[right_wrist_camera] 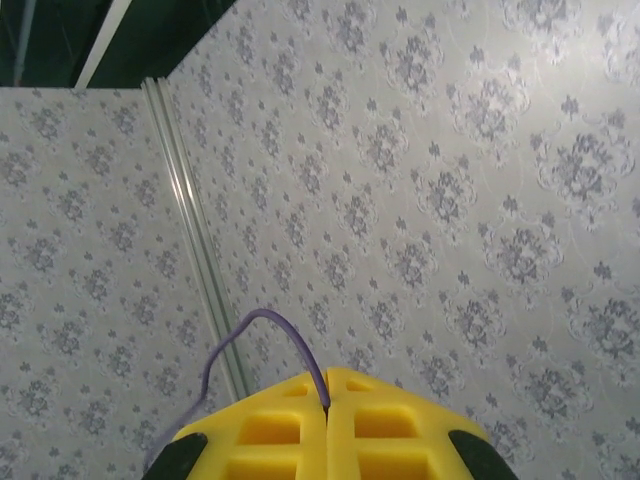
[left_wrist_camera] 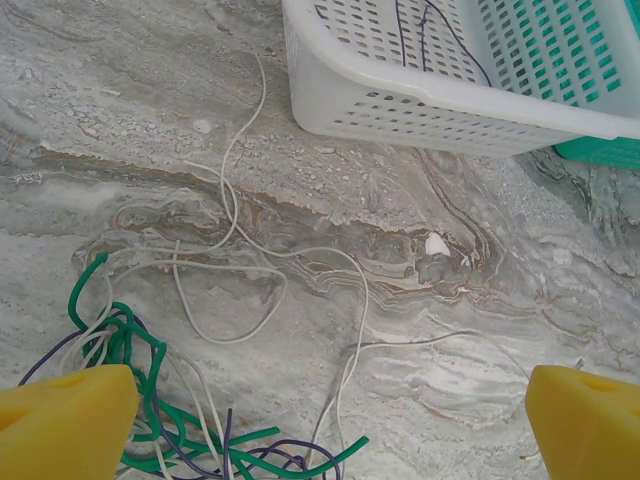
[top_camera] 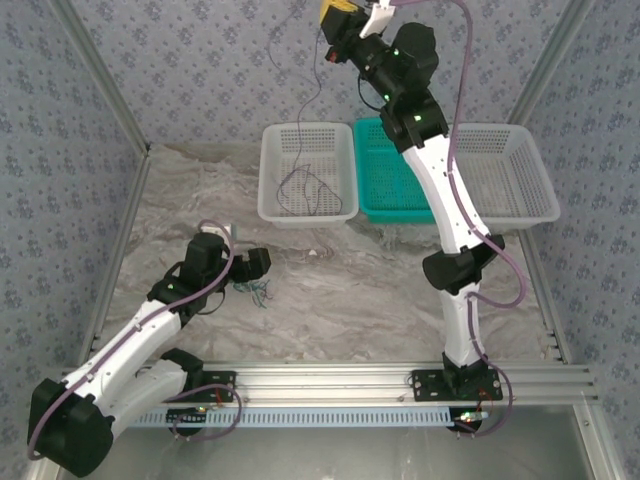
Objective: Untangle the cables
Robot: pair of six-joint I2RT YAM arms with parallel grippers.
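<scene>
A tangle of green, purple and white cables (left_wrist_camera: pixel 150 400) lies on the marbled table, by the left fingertip (left_wrist_camera: pixel 70 425) of my left gripper (left_wrist_camera: pixel 330 430), which is open and holds nothing. White strands (left_wrist_camera: pixel 230 200) trail from the tangle towards the white basket (left_wrist_camera: pixel 400 100). From above, the left gripper (top_camera: pixel 250 263) hovers low over this tangle (top_camera: pixel 256 290). My right gripper (top_camera: pixel 338 14) is raised high at the back, shut on a thin purple cable (right_wrist_camera: pixel 290 335) pinched between its yellow pads (right_wrist_camera: pixel 280 430). That cable (top_camera: pixel 312 95) hangs down into the left white basket (top_camera: pixel 270 170).
A teal basket (top_camera: pixel 385 190) and a second white basket (top_camera: pixel 520 170) stand in a row right of the first at the table's back. Patterned walls and metal frame posts (top_camera: pixel 105 90) enclose the table. The right arm (top_camera: pixel 450 200) reaches up over the teal basket.
</scene>
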